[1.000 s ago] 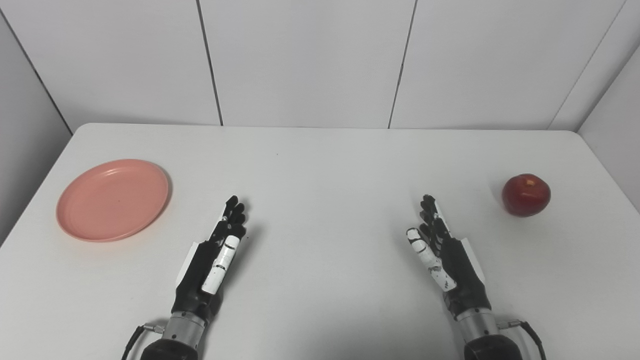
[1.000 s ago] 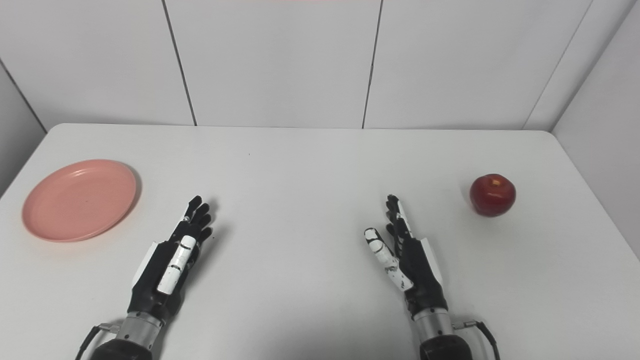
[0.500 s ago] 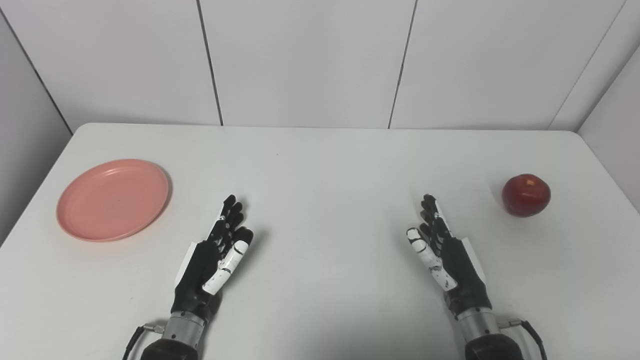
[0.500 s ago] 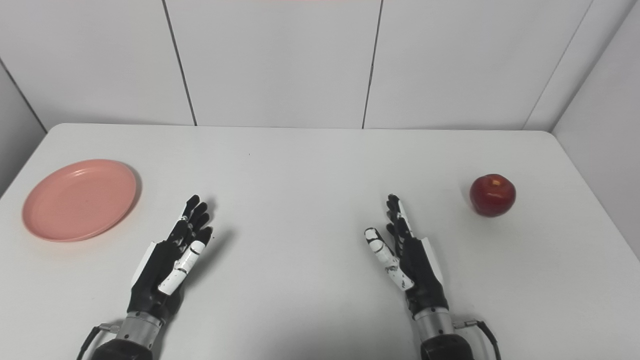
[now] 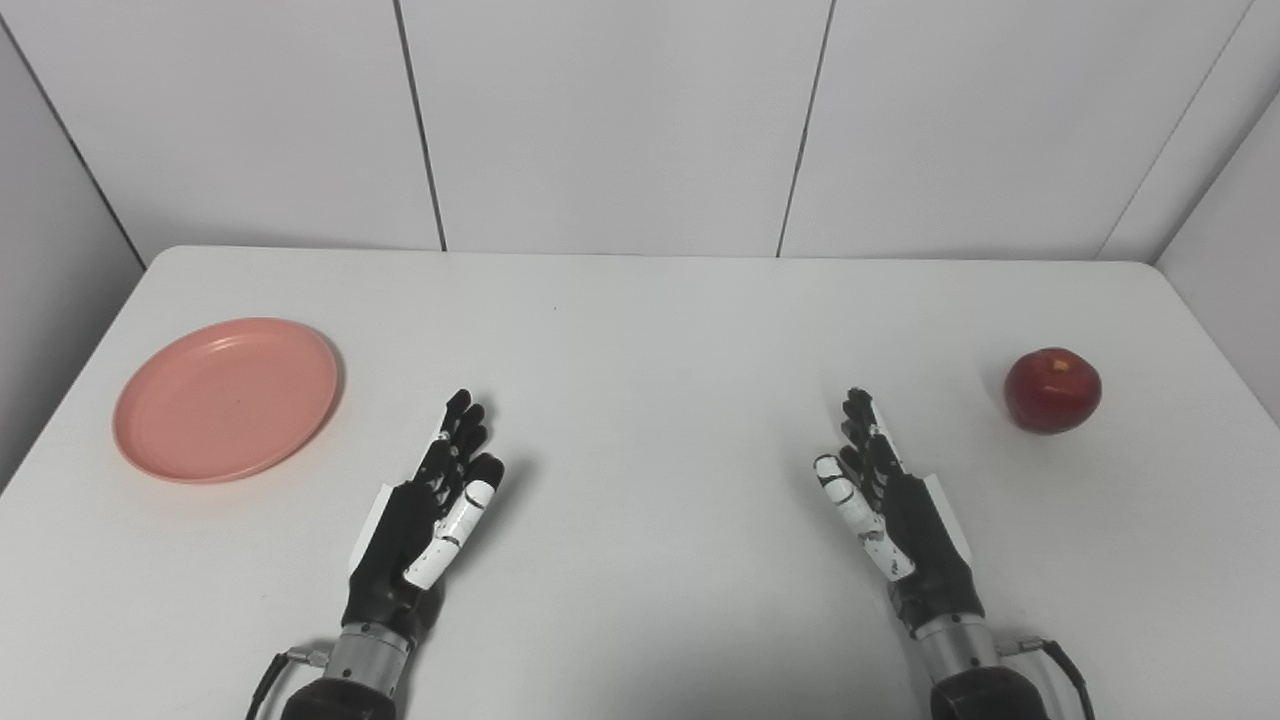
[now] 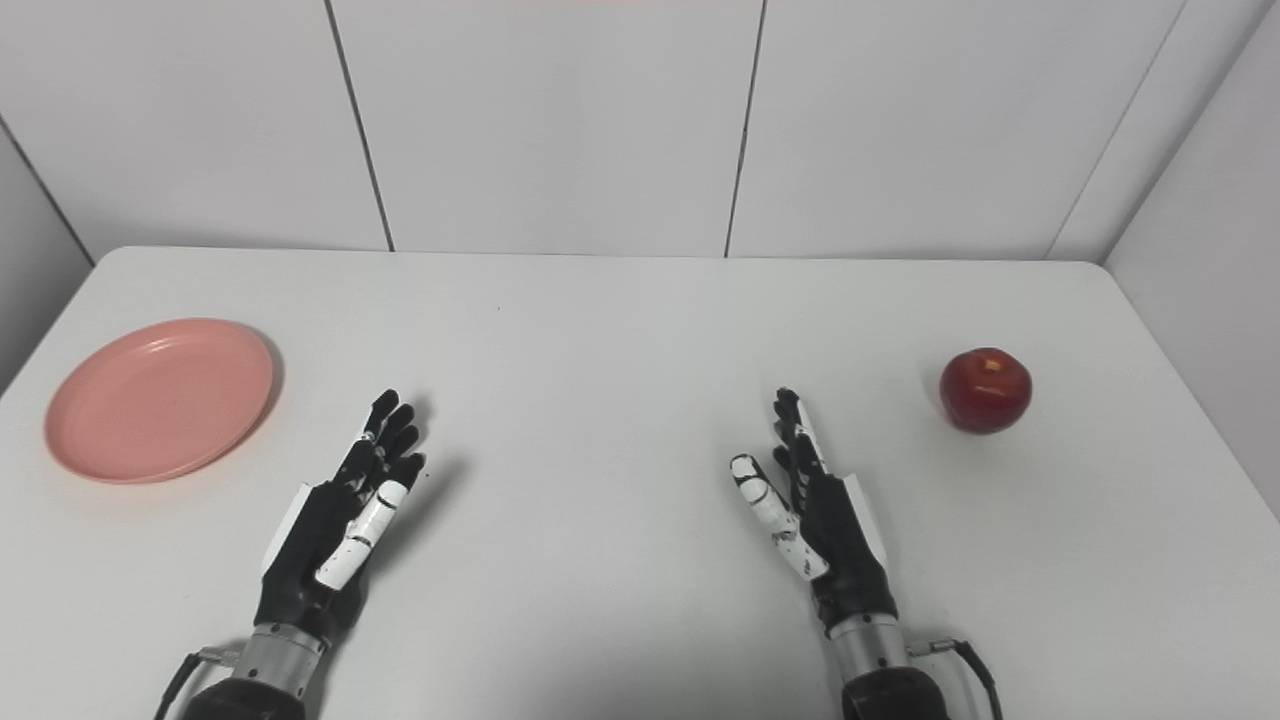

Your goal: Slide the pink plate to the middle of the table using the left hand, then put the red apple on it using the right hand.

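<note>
A pink plate (image 5: 226, 398) lies empty at the left side of the white table (image 5: 640, 330). A red apple (image 5: 1052, 389) stands near the table's right edge. My left hand (image 5: 425, 515) rests low near the front, to the right of the plate and apart from it, open and empty with fingers stretched forward. My right hand (image 5: 892, 515) rests low at the front right, left of the apple and apart from it, open and empty.
White wall panels (image 5: 620, 120) stand behind the table's far edge. The side walls close in at the left (image 5: 50, 250) and right (image 5: 1230, 250). Bare table top lies between the two hands.
My left hand has turned slightly and its thumb has shifted outward to the right since one second ago. The right hand, plate and apple have not moved.
</note>
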Controlling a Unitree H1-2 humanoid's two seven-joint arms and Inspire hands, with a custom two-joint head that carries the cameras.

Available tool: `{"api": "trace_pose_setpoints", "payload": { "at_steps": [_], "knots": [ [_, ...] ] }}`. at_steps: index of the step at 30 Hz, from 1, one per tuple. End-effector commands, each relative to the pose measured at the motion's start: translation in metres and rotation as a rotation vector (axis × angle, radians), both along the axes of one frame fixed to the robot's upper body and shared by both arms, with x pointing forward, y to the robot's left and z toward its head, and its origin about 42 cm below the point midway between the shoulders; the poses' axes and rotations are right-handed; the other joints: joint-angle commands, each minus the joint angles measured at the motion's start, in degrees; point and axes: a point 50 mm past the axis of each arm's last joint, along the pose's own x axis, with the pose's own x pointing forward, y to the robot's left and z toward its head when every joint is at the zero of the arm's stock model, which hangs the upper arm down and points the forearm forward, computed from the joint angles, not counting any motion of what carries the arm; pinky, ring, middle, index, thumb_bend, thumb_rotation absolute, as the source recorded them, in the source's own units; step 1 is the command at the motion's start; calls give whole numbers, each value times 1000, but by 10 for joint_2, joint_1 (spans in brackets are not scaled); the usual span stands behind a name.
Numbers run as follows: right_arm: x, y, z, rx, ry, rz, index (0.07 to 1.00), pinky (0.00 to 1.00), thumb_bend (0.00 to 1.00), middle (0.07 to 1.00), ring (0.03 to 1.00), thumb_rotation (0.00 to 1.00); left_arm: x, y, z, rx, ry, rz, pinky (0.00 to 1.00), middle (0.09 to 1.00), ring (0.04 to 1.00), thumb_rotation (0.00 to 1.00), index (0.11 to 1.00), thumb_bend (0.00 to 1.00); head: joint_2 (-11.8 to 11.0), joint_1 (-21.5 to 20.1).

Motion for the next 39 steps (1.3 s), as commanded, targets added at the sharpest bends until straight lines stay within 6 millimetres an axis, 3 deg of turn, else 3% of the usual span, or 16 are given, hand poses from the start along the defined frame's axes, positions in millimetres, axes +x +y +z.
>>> {"api": "trace_pose_setpoints", "payload": {
  "at_steps": [1, 8, 11, 12, 13, 14, 16, 22, 32, 39],
  "knots": [
    [6, -3, 8, -13, -40, -3, 1000, 1000, 706, 1000, 1000, 753, 6, -1, 10, 9, -56, -5, 1000, 1000, 1000, 643, 1000, 627, 0, 0],
    [5, -1, 6, -3, -41, 5, 1000, 1000, 706, 1000, 1000, 756, 2, 2, 12, -37, -45, -5, 1000, 1000, 1000, 669, 1000, 598, -5, 36],
    [4, -6, 4, 19, -34, 12, 1000, 1000, 709, 1000, 1000, 752, -1, -1, 21, -79, -77, 18, 1000, 1000, 1000, 691, 1000, 565, -24, 93],
    [4, -8, 3, 25, -33, 15, 1000, 1000, 696, 1000, 1000, 744, -1, -2, 23, -85, -91, 21, 1000, 1000, 1000, 700, 1000, 563, -24, 93],
    [3, -12, 1, 29, -40, 18, 1000, 1000, 692, 1000, 1000, 741, -1, -4, 25, -85, -113, 23, 1000, 1000, 1000, 703, 1000, 562, -36, 127],
    [3, -15, 0, 31, -45, 21, 1000, 1000, 681, 1000, 1000, 740, -2, -5, 26, -84, -128, 24, 1000, 1000, 1000, 705, 1000, 571, -36, 127],
    [3, -23, -7, 49, -47, 23, 1000, 1000, 683, 1000, 1000, 745, -2, -10, 27, -72, -149, 33, 1000, 1000, 1000, 701, 1000, 596, -56, 185],
    [0, -34, -15, 92, -25, 11, 1000, 1000, 685, 1000, 1000, 743, 0, -19, 24, -71, -143, 65, 1000, 1000, 1000, 668, 1000, 638, -77, 235],
    [-5, -36, -14, 119, -20, 28, 1000, 1000, 603, 1000, 1000, 746, 0, -24, 16, -61, -150, 68, 1000, 1000, 1000, 653, 1000, 661, -104, 249],
    [-6, -34, -16, 136, -18, 35, 1000, 1000, 628, 1000, 1000, 717, -1, -14, 32, -14, -204, 34, 1000, 1000, 1000, 682, 1000, 663, -108, 245]
  ]
}}
